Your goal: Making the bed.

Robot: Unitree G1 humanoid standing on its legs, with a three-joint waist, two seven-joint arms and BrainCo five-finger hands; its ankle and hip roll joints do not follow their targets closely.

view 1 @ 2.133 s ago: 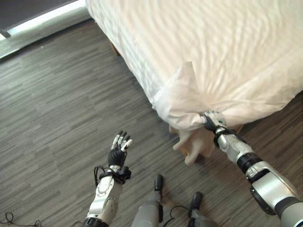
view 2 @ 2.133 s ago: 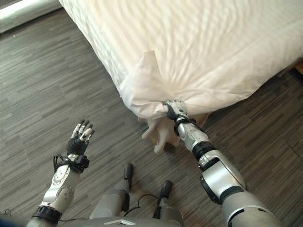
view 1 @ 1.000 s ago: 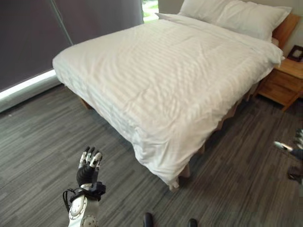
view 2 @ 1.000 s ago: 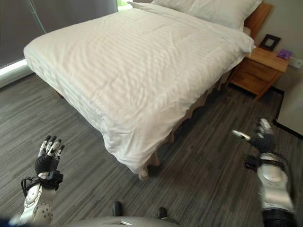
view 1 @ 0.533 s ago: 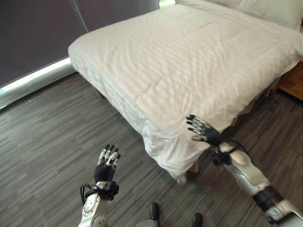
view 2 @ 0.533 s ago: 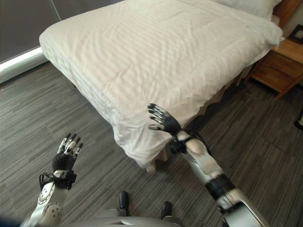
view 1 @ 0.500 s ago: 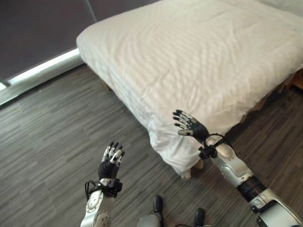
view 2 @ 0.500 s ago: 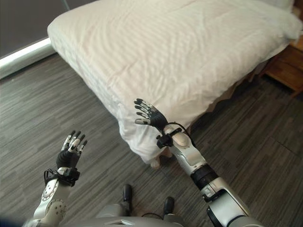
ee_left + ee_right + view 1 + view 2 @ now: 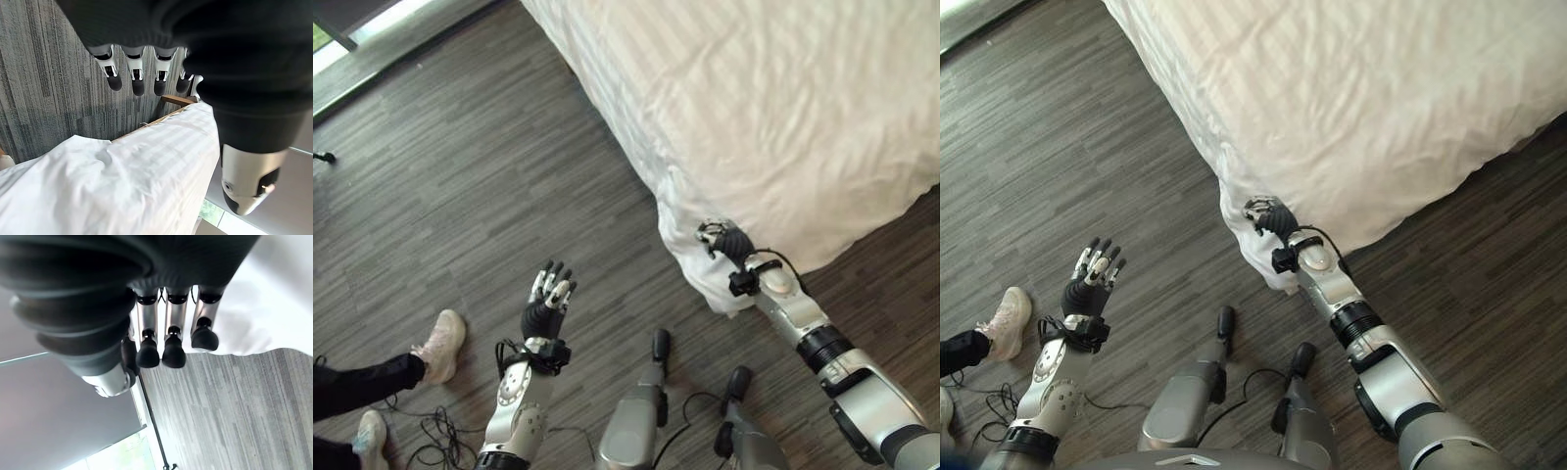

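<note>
Since half a second ago my right hand (image 9: 724, 241) has moved up from open air near the bed's corner to the hanging corner of the white duvet (image 9: 783, 108), and the head camera has tipped down, so the pillows and nightstand have left the view. From the left eye I see the bed's near corner at upper right, the duvet draped over it and falling to the dark wood-grain floor (image 9: 460, 176). My right hand sits against the drooping cloth at that corner, fingers bent in toward it; I cannot tell whether they actually pinch the fabric. My left hand (image 9: 546, 304) is raised over the floor, well apart from the bed, fingers straight and spread, holding nothing. A person's leg in dark trousers with a pale shoe (image 9: 437, 343) shows at the lower left edge of the floor. From the right eye the same layout appears: the right hand (image 9: 1270, 219) rests at the duvet's lowest hanging corner, the left hand (image 9: 1092, 277) open above bare floor, the shoe (image 9: 1006, 320) at the left edge. In the left wrist view, my left hand's fingers (image 9: 138, 81) extend straight and empty, with the duvet (image 9: 127, 181) and a strip of wooden bed frame (image 9: 177, 100) beyond them. In the right wrist view, the right hand's fingers (image 9: 173, 340) hang partly bent, the white duvet (image 9: 254, 303) just behind them and grey floor (image 9: 234, 411) beyond; no cloth is clearly gripped.
</note>
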